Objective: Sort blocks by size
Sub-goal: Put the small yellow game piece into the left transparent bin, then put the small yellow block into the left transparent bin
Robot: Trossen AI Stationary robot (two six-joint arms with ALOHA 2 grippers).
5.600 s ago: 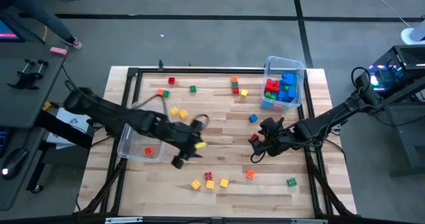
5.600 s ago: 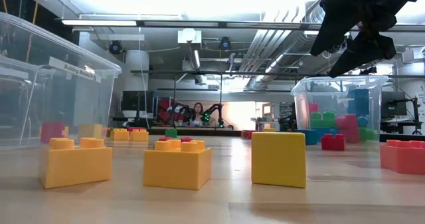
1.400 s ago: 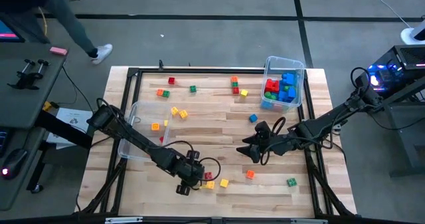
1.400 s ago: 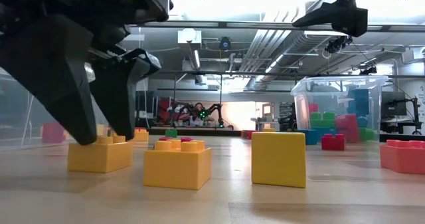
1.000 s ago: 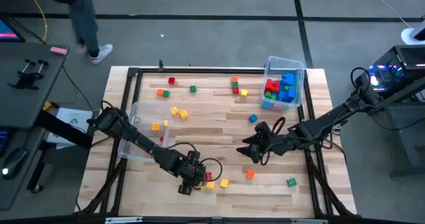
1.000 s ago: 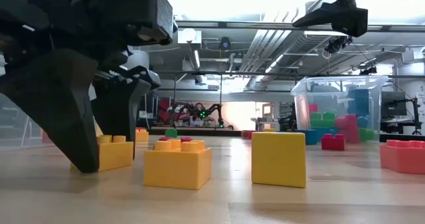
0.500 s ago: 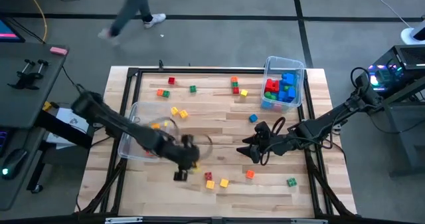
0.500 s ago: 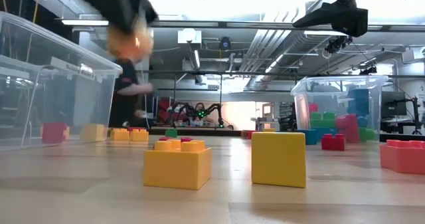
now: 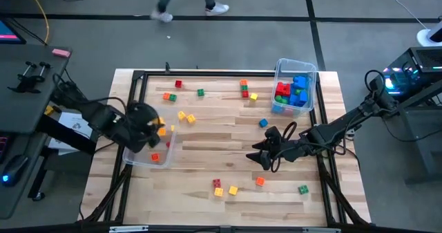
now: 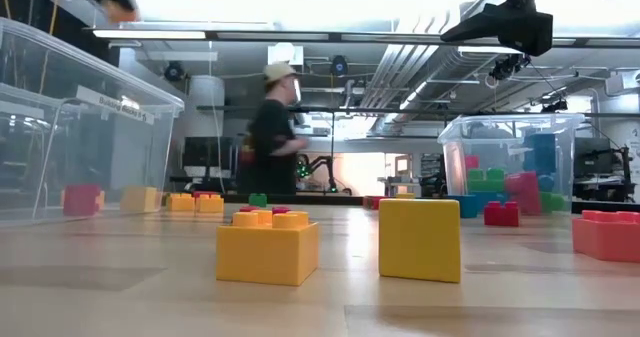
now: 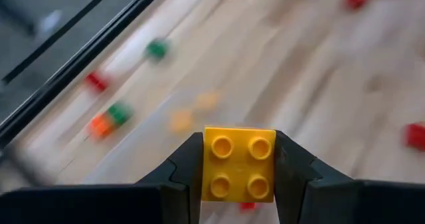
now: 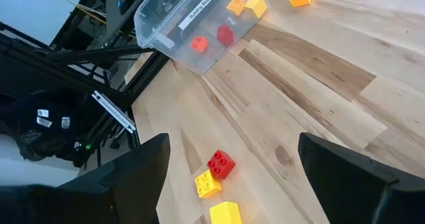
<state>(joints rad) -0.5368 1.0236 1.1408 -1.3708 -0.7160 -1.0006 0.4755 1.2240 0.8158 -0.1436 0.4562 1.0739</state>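
Holding: left jaws clenched on a yellow brick, studs showing, pinched between both fingers.
Left jaws place: above the left bin, over the worktop.
Right jaws: spread wide, empty, hovering mid-worktop.
Near right jaws: orange block just beside; blue block near.
Right bin: holds red, blue, green blocks.

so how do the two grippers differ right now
The left gripper is shut on a yellow brick over the left clear bin. The right gripper is open and empty, hovering over bare wood near mid-table. Both are dark two-finger grippers raised off the tabletop.
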